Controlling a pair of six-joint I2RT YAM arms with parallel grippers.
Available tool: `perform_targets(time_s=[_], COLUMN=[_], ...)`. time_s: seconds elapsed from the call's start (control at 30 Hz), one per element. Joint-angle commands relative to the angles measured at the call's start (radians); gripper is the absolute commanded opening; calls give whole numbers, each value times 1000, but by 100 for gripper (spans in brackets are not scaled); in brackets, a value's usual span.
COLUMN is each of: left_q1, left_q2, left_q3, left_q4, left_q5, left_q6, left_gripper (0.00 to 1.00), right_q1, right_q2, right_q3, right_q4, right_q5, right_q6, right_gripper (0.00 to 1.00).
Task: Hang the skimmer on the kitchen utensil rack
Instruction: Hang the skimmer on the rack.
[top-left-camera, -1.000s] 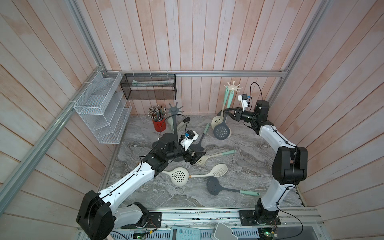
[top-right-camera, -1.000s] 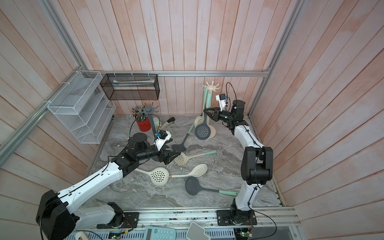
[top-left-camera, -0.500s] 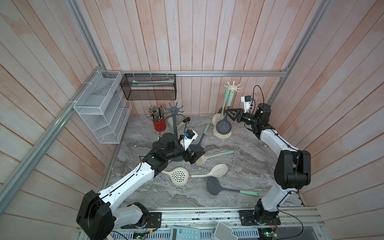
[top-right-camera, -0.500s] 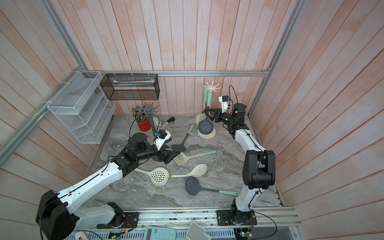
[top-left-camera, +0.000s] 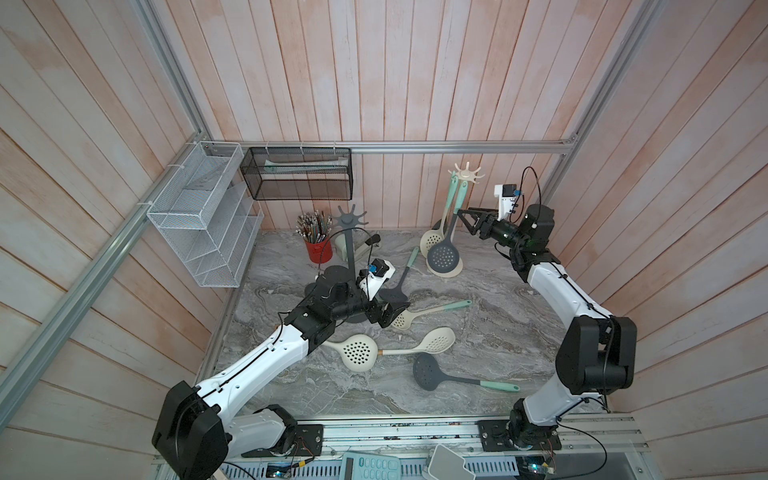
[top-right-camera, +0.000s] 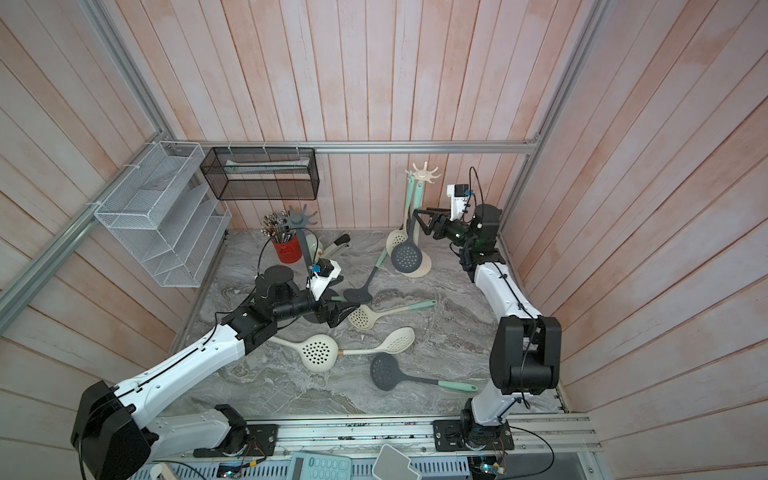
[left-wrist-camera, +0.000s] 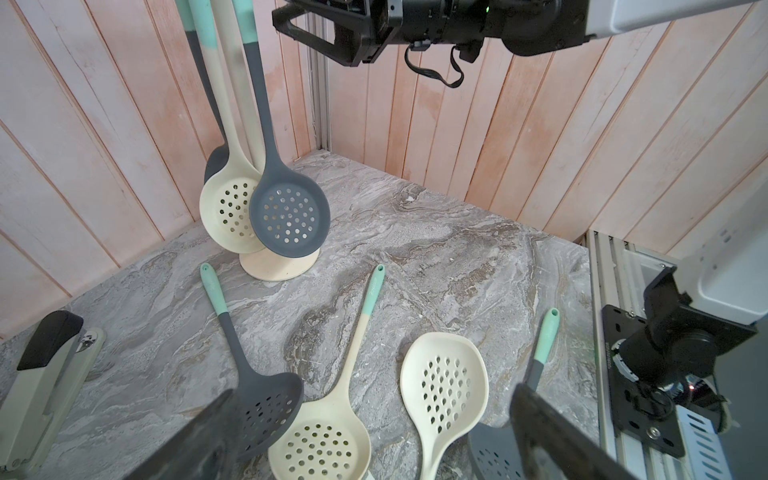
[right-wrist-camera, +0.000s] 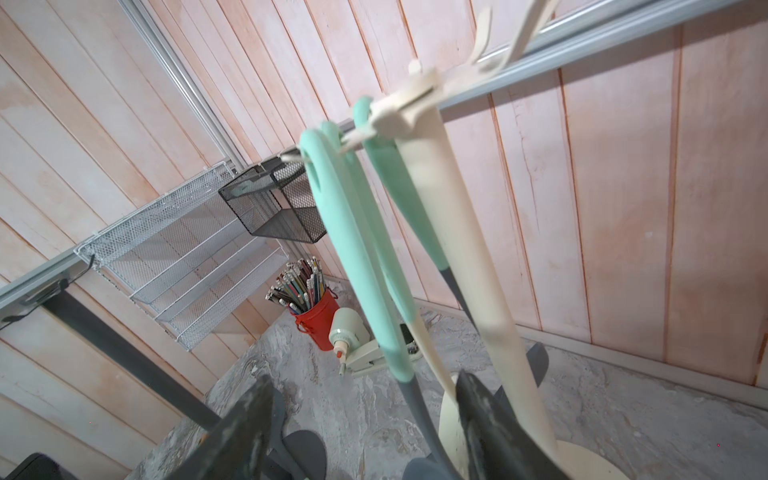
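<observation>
Skimmer, dark grey with a mint handle, hangs by the loop of that handle from a prong of the cream rack in the far corner, its bowl low against the rack's round foot. My right claw stands spread and holds nothing, with its tips just beside the handle. In the right wrist view the handle shows in the gap between my fingers, and I cannot tell whether either one brushes it. A cream spoon with holes hangs on the same rack just beside the skimmer, the two bowls overlapping in the left wrist view. My left claw is wide and empty, well above the marble table. Under and around it lie a dark slotted turner, a cream ladle with a mint handle, a big round cream ladle, a cream slotted spoon and, nearer the front edge, a dark ladle with a mint handle. Behind my left arm stands a dark rack with bare prongs, then a red cup of pencils and a stapler. On the walls hang a white wire shelf and a black mesh basket.
</observation>
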Motion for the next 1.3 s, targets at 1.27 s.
perform_targets(time_s=[1.27], left_q1=[5], left_q2=[-53], left_q3=[-15], left_q4=[7], left_q5=[-23], left_q6=[-29], left_gripper=[100], right_q1=[0], right_q2=[-234], right_q3=[-289], right_q4=[-145], right_q5=[534], right_q6=[232], right_gripper=[68])
